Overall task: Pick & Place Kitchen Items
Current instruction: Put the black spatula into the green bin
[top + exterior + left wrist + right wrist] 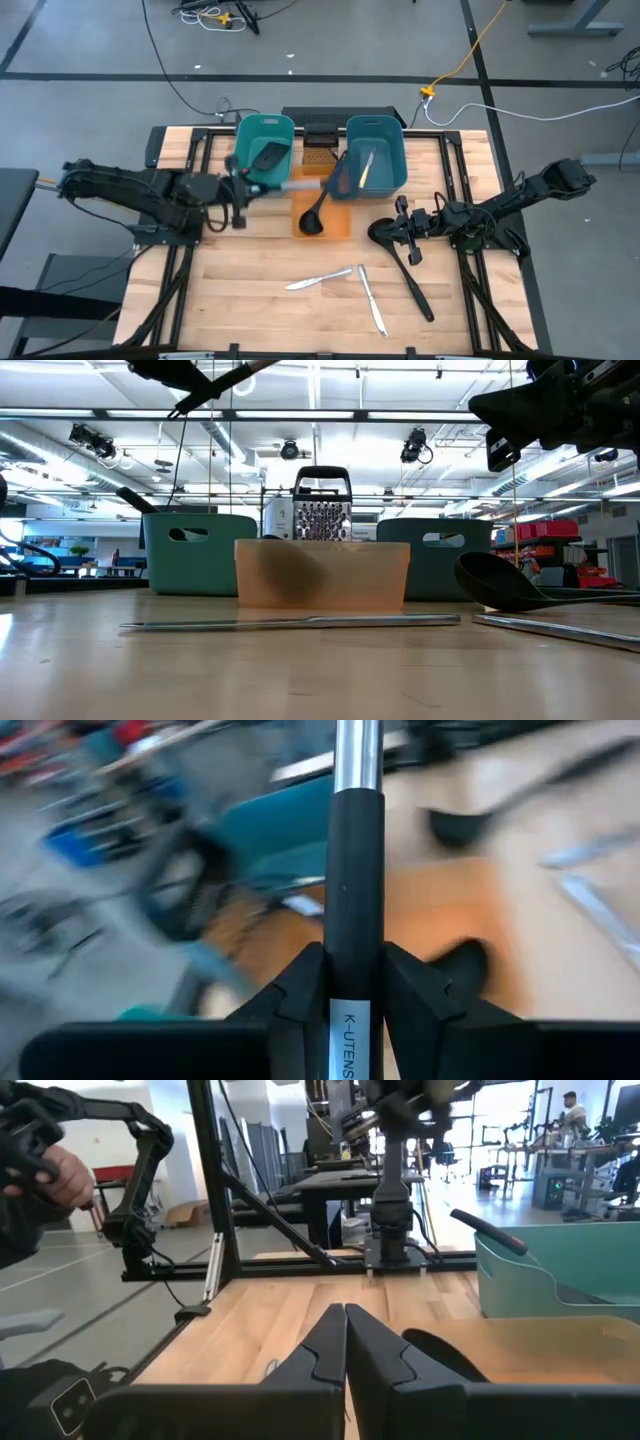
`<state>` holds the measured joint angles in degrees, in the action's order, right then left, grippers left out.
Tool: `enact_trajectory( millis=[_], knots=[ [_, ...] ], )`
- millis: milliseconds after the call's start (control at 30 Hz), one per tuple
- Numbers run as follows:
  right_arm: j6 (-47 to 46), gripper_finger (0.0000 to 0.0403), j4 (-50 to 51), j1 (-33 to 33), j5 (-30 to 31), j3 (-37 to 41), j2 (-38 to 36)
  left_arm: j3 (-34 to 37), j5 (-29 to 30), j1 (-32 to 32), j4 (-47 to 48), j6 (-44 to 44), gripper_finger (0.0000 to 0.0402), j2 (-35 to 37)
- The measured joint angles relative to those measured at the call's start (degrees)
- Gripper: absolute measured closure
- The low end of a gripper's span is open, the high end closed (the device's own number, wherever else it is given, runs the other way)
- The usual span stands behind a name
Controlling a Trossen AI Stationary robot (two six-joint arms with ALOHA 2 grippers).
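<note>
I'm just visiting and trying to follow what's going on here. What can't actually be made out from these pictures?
- Left wrist view: the utensil in the left gripper runs off the top edge, so its working end is unseen; the background is motion-blurred.
- Low view: the orange tub hides its own contents.
- High view: what lies deep in the teal tubs is too small to name.
- Right wrist view: the right gripper covers the table below it.

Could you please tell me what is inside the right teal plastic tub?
The right teal plastic tub holds a cream-handled knife. Anything beneath it is hidden.
</note>
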<state>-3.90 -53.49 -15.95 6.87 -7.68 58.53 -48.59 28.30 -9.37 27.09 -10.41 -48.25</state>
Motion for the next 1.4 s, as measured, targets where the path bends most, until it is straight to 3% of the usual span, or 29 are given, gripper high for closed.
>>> enact_trajectory(
  millis=[200,433,633,800,967,1400],
  knots=[
    [-0.09,0.0393,-0.02,0.01,-0.28,0.0,-0.01,-6.32,9.84,3.54,7.15,3.04,0.0317,-0.48],
    [-0.09,0.0393,-0.09,0.01,-0.27,0.0,0.0,-21.9,17.34,10.49,27.05,6.25,0.0317,-5.19],
    [-0.09,0.0393,-0.15,0.01,-0.26,0.0,-0.01,-32.91,16.33,19.12,46.27,7.29,0.0317,-11.28],
    [-0.09,0.0393,-0.13,0.01,-0.26,0.0,0.0,-36.66,12.48,25.29,62.02,9.77,0.0317,-17.52],
    [0.01,0.0393,-0.1,0.01,-0.26,0.0,0.01,-35.46,9.87,28.33,63.1,8.42,0.0317,-21.23],
    [-0.09,0.0393,0.02,0.01,-0.26,0.0,0.02,-35.46,10.65,37.42,62.84,2.04,0.0317,-29.55]
  ],
)
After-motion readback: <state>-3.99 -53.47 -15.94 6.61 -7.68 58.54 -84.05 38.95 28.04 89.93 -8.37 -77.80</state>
